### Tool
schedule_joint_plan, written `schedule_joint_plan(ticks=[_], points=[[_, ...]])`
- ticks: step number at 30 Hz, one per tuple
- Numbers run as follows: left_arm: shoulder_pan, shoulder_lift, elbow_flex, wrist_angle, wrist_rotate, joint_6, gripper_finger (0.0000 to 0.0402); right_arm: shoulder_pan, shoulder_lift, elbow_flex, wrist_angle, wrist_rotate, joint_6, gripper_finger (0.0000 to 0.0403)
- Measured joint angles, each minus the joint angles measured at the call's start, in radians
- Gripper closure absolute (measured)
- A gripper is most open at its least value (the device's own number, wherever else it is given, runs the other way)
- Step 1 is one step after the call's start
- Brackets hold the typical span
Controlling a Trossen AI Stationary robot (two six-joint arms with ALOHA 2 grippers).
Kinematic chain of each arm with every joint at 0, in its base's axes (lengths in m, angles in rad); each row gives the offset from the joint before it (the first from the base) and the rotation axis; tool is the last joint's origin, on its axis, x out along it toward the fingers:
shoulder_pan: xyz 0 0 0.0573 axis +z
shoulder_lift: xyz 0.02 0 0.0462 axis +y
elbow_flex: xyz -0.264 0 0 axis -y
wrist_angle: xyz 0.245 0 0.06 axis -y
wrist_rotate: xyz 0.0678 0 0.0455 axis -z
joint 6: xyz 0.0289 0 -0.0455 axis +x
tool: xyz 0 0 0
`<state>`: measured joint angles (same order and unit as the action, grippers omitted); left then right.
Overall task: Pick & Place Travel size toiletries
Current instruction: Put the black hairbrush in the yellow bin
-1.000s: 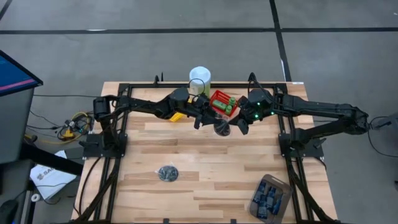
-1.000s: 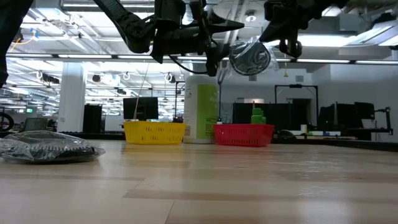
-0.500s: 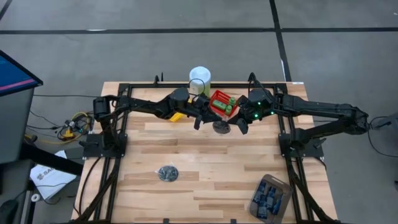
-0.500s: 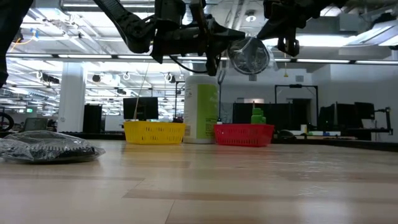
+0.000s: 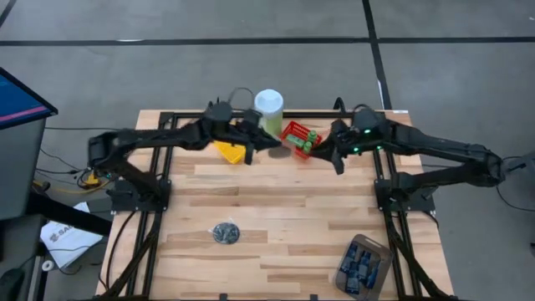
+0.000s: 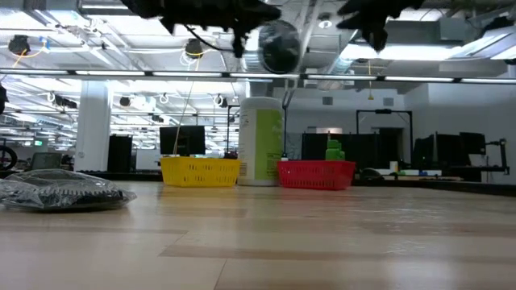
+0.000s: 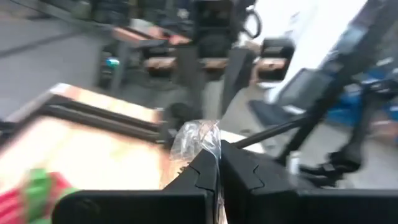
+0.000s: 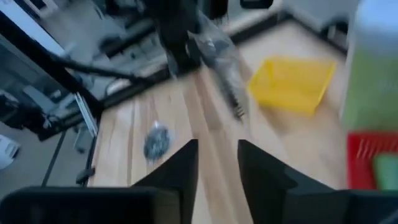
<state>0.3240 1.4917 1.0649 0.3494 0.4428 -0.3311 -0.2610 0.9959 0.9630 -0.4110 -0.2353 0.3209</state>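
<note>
A dark round bundle in clear wrap (image 6: 278, 47) hangs high over the table's far middle, with my left gripper (image 7: 217, 167) shut on it. From above, that gripper (image 5: 270, 145) sits between the yellow basket and the red basket. My right gripper (image 8: 217, 163) stands open with nothing in it, a little to the right of the bundle (image 8: 219, 57), near the red basket (image 5: 334, 157). A second wrapped bundle (image 5: 224, 232) lies flat on the table's near left. My left gripper pinches the crinkled clear wrap at the bundle's edge (image 7: 199, 142) between its two shut fingers. The fingers reach in about level from the table's left. The bundle juts out past the fingertips and hangs clear of the table (image 6: 278, 47).
At the far edge stand a yellow basket (image 5: 232, 151), a tall pale green canister with a white lid (image 5: 269, 107) and a red basket (image 5: 297, 136) holding green bottles. A grey tray of dark navy tubes (image 5: 362, 263) sits at the near right corner.
My left gripper has shut on the bundle's wrap and my right gripper has opened and let go of it. The left gripper has then risen and drawn back toward the table's far left with the bundle. The right gripper has risen.
</note>
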Motion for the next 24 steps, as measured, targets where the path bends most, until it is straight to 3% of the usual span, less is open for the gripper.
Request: schedule_joint_plan(ticks=[5, 9, 12, 17, 24], points=[[0.019, -0.147, 0.000, -0.273, -0.164, 0.131, 0.0401, -0.053, -0.113, 0.000, 0.042, 0.001, -0.040, 0.0265], [0.039, -0.212, 0.000, -0.505, -0.420, 0.204, 0.0401, -0.109, -0.201, 0.000, 0.024, 0.005, -0.039, 0.0245], [0.058, -0.229, -0.036, -0.538, -0.556, 0.231, 0.0401, -0.146, -0.250, 0.001, 0.007, 0.005, -0.036, 0.0237], [0.121, -0.224, -0.183, -0.498, -0.578, 0.191, 0.0401, -0.177, -0.295, 0.001, -0.035, 0.005, -0.033, 0.0236], [0.205, -0.220, -0.346, -0.295, -0.582, 0.140, 0.0401, -0.212, -0.354, 0.000, -0.056, 0.021, -0.033, 0.0244]])
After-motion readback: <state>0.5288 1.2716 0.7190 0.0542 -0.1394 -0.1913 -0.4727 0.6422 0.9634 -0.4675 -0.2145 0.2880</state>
